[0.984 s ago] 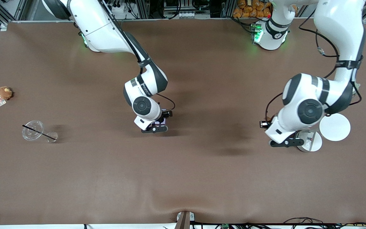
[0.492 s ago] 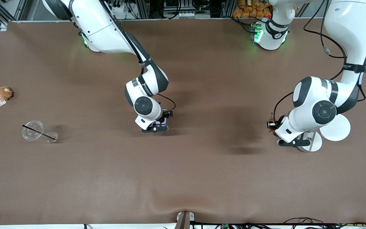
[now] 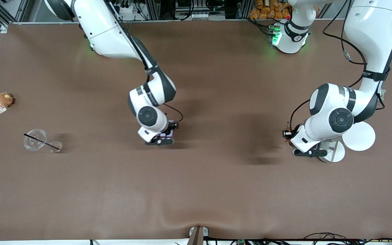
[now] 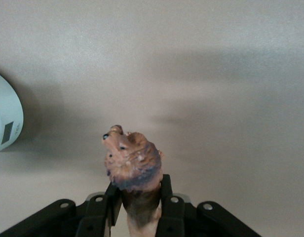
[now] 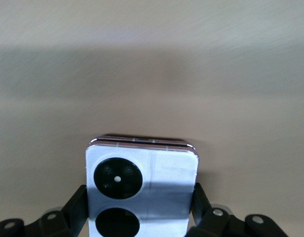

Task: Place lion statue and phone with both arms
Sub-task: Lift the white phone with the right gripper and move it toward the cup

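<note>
Your left claw (image 4: 137, 217) pinches the lion statue (image 4: 132, 168), its head poking out past the fingertips, over the tabletop (image 3: 216, 187) just beside a white round container (image 3: 332, 151). Your right claw (image 5: 142, 217) clamps the phone (image 5: 142, 185) over mid-tabletop.

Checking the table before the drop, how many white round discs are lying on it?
2: the larger white disc lies at the left arm's end; the smaller labelled disc, beside it and nearer the front camera, is partly under the left gripper. More may be hidden under the arms.
</note>
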